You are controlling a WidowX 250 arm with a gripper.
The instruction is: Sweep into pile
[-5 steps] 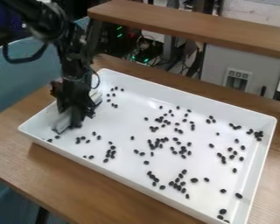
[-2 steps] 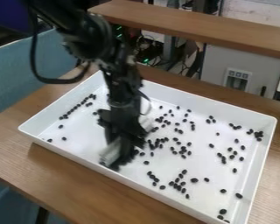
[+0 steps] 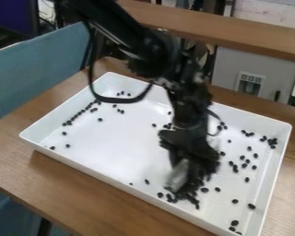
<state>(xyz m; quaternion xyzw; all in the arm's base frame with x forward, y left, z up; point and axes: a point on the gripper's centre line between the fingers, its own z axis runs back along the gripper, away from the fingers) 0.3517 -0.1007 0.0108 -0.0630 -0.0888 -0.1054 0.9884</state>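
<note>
Around the gripper (image 3: 191, 171), black beans (image 3: 160, 195) dot the white tray (image 3: 82, 167). It grips a pale, blurred sweeper (image 3: 178, 175).

One fixed camera stands above the counter (image 3: 82, 193) and looks down at a slant, near enough that the white tray (image 3: 113, 150) spans most of its view, facing across the tray toward the wooden shelf (image 3: 248, 28) and grey cabinet (image 3: 270, 69) beyond

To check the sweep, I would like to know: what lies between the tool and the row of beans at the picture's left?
In the camera view, mostly bare tray, with one bean close to the row.
</note>
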